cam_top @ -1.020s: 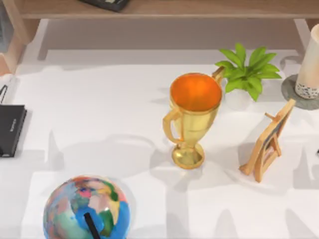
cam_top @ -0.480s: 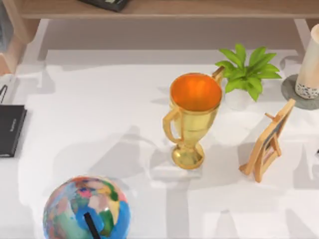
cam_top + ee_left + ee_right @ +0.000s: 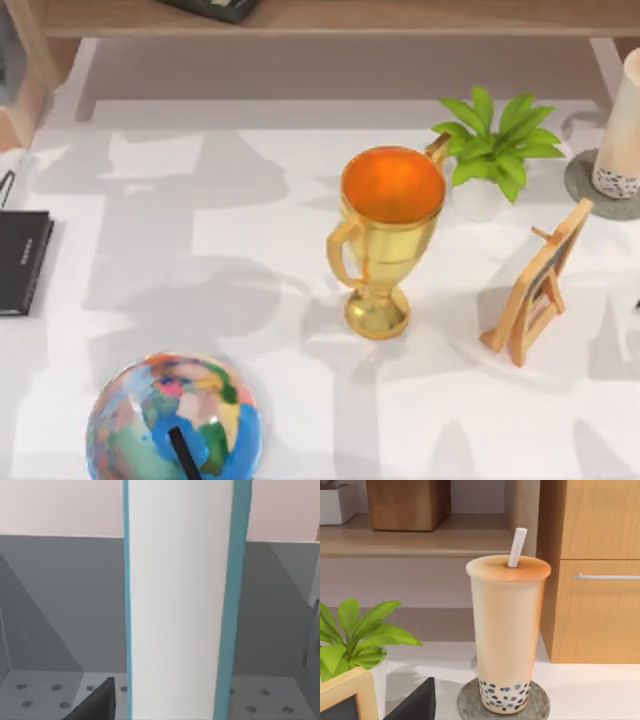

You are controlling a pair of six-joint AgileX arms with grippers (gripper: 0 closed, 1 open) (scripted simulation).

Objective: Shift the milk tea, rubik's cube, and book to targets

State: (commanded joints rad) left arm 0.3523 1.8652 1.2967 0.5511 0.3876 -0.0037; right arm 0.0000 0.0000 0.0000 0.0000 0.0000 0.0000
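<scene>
— Top view, what sits on the white worktop (image 3: pixel 250 200)?

— A gold two-handled trophy (image 3: pixel 385 235) with an orange inside stands near the middle. A green leafy plant in a small white pot (image 3: pixel 492 150) stands just beyond it toward the right, and a tilted wooden picture easel (image 3: pixel 535 285) stands near the right edge. A big multicoloured globe (image 3: pixel 172 420) sits at the front edge, left of centre. A flat black rectangular slab (image 3: pixel 20 260) lies at the left edge.

— And the milk tea?

— The tall cream-white cup of milk tea (image 3: pixel 622 130), dark pearls around its lower part, stands upright on the flat round speckled grey disc (image 3: pixel 590 185) at the right edge, toward the far corner. Right wrist view shows the cup (image 3: pixel 507 635) with its white straw (image 3: pixel 516 547), centred on the disc (image 3: pixel 470 702), in front of a wooden cabinet with a metal handle (image 3: pixel 592 570).

— The book?

— Left wrist view shows the light-blue book (image 3: pixel 239 600), its pale page edge facing the camera, standing upright and close, above a grey perforated surface (image 3: pixel 40 692).

— The pincers?

— Whether either is apart or together cannot be told.
</scene>
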